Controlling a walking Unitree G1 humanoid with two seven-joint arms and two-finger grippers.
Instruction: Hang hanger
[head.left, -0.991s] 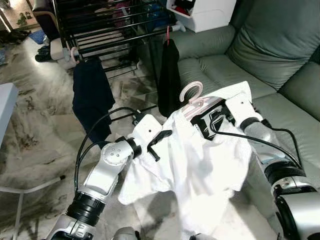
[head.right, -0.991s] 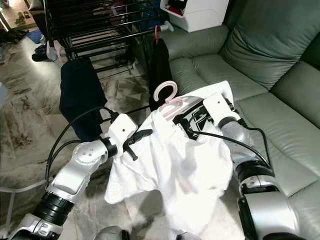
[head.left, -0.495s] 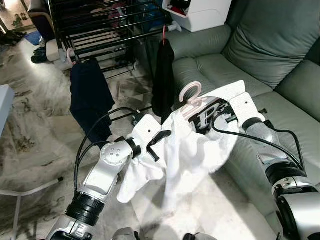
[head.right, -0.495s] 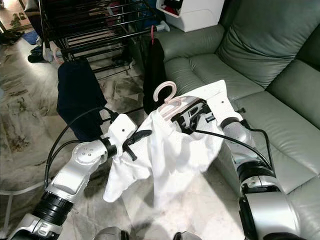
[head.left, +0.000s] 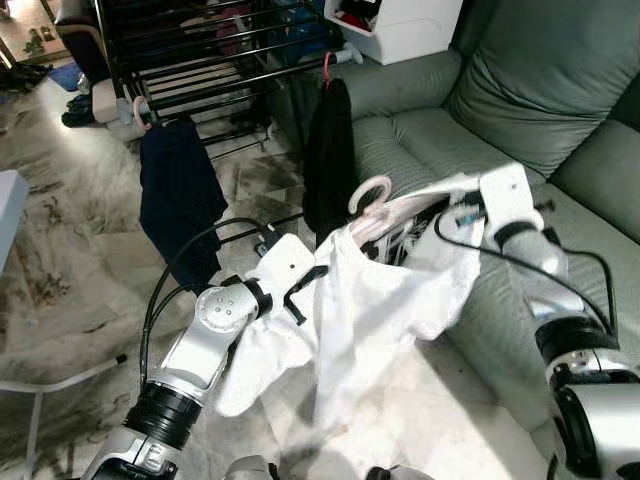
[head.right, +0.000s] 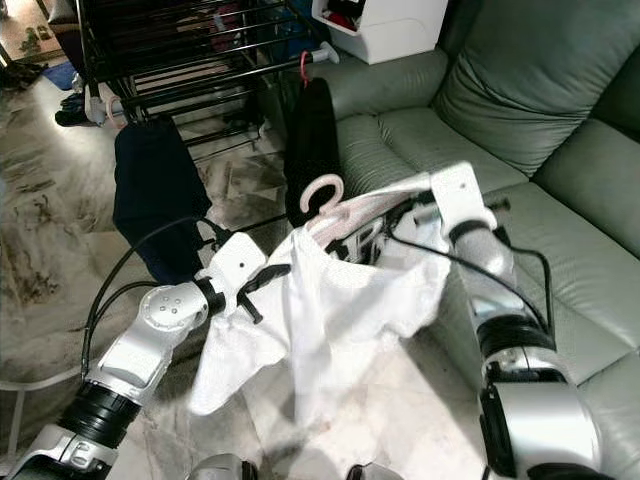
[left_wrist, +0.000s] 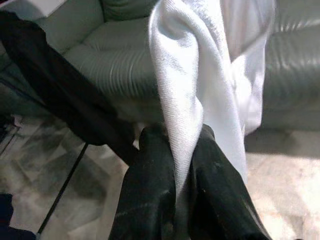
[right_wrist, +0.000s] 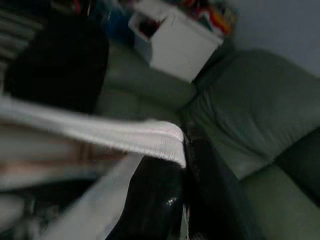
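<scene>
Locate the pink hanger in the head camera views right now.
The pink hanger is mid-frame, inside the white shirt held up between both grippers, its hook poking up just before the black garment hanging on the drying rack.

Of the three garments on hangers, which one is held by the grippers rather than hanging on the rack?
The white shirt on the pink hanger; the navy garment and black garment hang from the drying rack.

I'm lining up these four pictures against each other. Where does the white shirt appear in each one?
Left eye view: white shirt hangs centre, between both arms.
Right eye view: centre again, under the pink hanger.
Left wrist view: a fold pinched between the left gripper fingers.
Right wrist view: blurred hem above the right gripper.
Shared landmark: green sofa.
</scene>
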